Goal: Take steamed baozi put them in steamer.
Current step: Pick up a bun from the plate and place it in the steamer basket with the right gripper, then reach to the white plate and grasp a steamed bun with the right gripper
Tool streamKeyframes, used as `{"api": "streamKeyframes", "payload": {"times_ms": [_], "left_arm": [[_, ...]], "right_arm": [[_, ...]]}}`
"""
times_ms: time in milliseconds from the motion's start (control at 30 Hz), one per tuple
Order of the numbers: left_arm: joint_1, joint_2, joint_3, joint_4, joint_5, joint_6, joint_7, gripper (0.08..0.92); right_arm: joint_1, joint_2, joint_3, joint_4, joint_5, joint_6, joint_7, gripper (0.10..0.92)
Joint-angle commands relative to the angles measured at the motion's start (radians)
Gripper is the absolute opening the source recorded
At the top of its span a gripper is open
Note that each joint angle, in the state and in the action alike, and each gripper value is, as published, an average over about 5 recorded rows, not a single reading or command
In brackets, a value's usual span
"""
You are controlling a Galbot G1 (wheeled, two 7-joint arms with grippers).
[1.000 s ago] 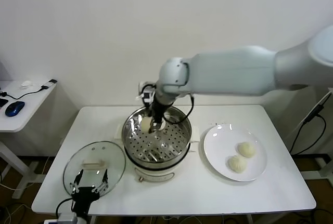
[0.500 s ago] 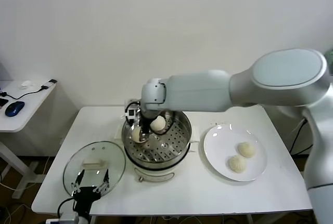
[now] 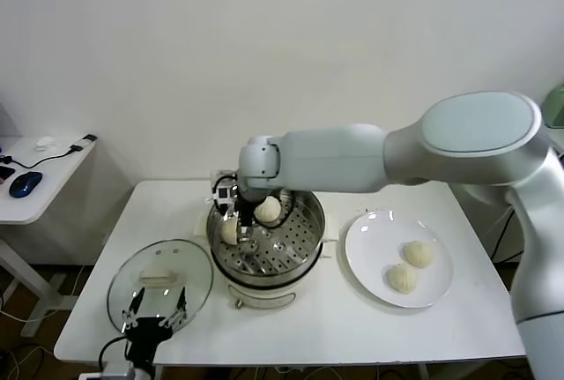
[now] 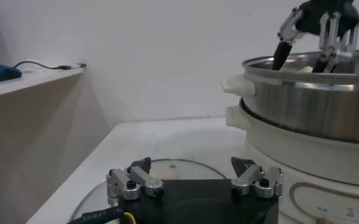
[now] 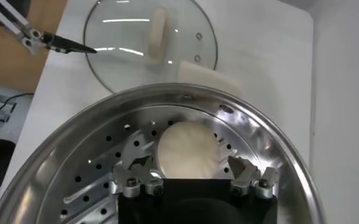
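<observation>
The steamer (image 3: 264, 243) stands mid-table and holds two baozi: one at the back (image 3: 268, 209), one at the left (image 3: 230, 232). My right gripper (image 3: 238, 224) is inside the pot, open, its fingers standing apart on either side of the left baozi (image 5: 188, 149), which rests on the perforated tray (image 5: 88, 176). The right gripper (image 5: 189, 167) also shows in its wrist view. Two more baozi (image 3: 417, 254) (image 3: 402, 278) lie on the white plate (image 3: 370, 237). My left gripper (image 3: 152, 309) is parked open over the glass lid (image 3: 159, 276).
The glass lid (image 4: 167, 170) lies flat at the table's front left, below the left gripper (image 4: 191, 164). The steamer's wall (image 4: 313, 97) rises beside it. A low side table with a blue mouse (image 3: 25, 183) stands at the far left.
My right gripper has moved from the steamer's back to its left side, and a baozi now lies on the tray between its open fingers. The left arm has not moved.
</observation>
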Motion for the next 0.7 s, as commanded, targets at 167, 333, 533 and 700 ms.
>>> {"api": "streamKeyframes", "payload": {"times_ms": [167, 333, 533, 700], "left_arm": [[0.001, -0.001, 0.003, -0.009, 0.003, 0.002, 0.001, 0.823], [0.004, 0.002, 0.001, -0.013, 0.003, 0.000, 0.001, 0.823], [0.002, 0.006, -0.006, -0.013, 0.001, -0.001, 0.001, 0.823], [-0.002, 0.003, -0.008, -0.011, 0.001, 0.002, 0.002, 0.823]], "right_arm": [[0.323, -0.395, -0.150, 0.156, -0.085, 0.217, -0.309, 0.823], [0.426, -0.644, -0.339, 0.256, -0.217, 0.272, -0.364, 0.823], [0.317, -0.829, -0.422, 0.297, -0.418, 0.268, -0.311, 0.823], [0.123, -0.878, -0.315, 0.286, -0.492, 0.230, -0.255, 0.823]]}}
